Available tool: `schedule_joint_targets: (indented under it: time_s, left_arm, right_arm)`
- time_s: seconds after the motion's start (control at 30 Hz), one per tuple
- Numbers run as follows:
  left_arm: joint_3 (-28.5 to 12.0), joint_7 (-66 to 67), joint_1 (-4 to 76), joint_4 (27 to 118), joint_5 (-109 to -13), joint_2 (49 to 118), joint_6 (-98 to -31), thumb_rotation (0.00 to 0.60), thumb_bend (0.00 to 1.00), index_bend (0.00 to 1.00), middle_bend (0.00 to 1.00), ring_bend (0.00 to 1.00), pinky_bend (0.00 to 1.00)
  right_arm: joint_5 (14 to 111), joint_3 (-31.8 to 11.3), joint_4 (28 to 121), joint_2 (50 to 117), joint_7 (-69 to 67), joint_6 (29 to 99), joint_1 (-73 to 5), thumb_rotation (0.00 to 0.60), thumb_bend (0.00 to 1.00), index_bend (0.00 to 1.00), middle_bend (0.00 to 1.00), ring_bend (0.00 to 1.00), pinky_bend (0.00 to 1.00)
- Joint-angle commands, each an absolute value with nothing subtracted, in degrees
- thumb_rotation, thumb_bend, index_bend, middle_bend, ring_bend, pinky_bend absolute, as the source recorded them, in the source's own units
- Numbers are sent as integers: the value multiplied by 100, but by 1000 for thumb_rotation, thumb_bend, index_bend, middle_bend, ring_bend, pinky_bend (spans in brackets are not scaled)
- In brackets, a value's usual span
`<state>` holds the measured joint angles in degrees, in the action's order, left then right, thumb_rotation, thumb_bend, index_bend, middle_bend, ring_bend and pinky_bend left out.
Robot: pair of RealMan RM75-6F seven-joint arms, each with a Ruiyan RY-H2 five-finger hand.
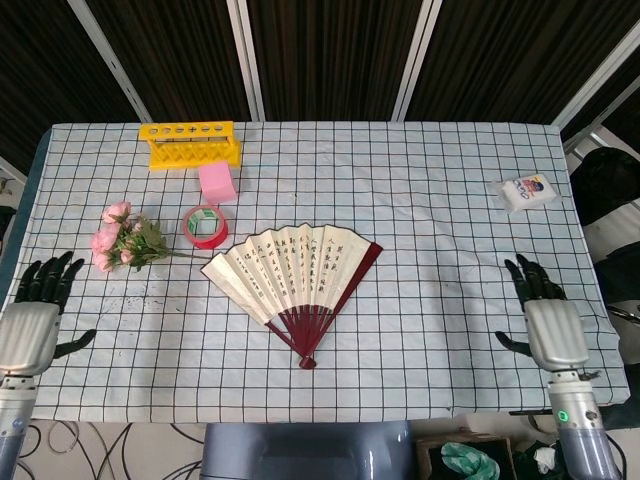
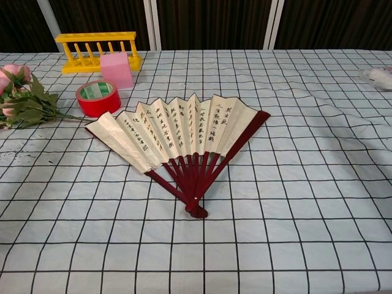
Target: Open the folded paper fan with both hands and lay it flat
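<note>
The paper fan (image 1: 292, 281) (image 2: 177, 135) lies spread open and flat on the checked tablecloth, cream leaves with black writing, dark red ribs meeting at a pivot near the front. My left hand (image 1: 32, 318) hangs off the table's left front corner, fingers apart, holding nothing. Over the front right edge sits my right hand (image 1: 545, 318), fingers apart and empty. Both hands are far from the fan and absent from the chest view.
A red tape roll (image 1: 204, 226) (image 2: 98, 98) sits just left of the fan, beside pink flowers (image 1: 122, 238) (image 2: 21, 92). A pink block (image 1: 217, 183) and yellow rack (image 1: 191, 144) stand behind. A white packet (image 1: 527, 192) lies far right.
</note>
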<state>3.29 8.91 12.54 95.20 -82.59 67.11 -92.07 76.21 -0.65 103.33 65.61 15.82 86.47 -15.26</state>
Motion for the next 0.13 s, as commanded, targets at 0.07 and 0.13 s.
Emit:
schedule_joint_targets:
  time_s: [0.07, 0.13]
  left_arm:
    - [438, 630, 940, 9405, -8461, 6632, -9516, 600, 0, 0, 0, 0, 0]
    - [429, 645, 884, 9283, -8558, 6691, -9589, 600, 0, 0, 0, 0, 0]
  right_arm:
    - [8059, 357, 10273, 6301, 1151, 9109, -957, 600, 56, 0, 0, 23, 236]
    - [8205, 439, 10134, 6327, 1095, 9252, -804, 600, 56, 0, 0, 18, 234]
